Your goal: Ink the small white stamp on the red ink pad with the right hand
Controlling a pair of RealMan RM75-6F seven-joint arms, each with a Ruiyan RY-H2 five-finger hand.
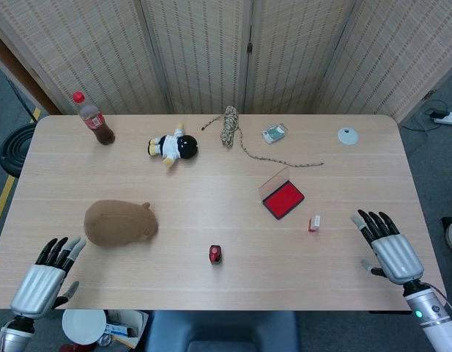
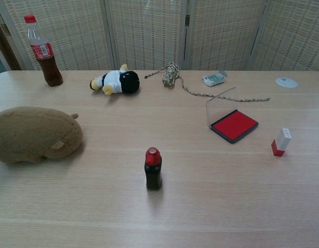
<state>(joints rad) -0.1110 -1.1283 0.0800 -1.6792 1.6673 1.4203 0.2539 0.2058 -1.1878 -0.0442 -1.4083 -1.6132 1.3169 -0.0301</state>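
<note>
L hand hovers at bench edge, 7 o'clock, fingers spread, holding nothing. Red ink pad, lid up, sits right of ctr; small white stamp stands upright just beside it at its 4 o'clock, untouched. R hand at 4 o'clock, fingers apart, empty, near stamp but not touching.

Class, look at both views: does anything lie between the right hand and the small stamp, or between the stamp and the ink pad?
Nothing visible: bare table separates right hand, stamp and open ink pad.
</note>
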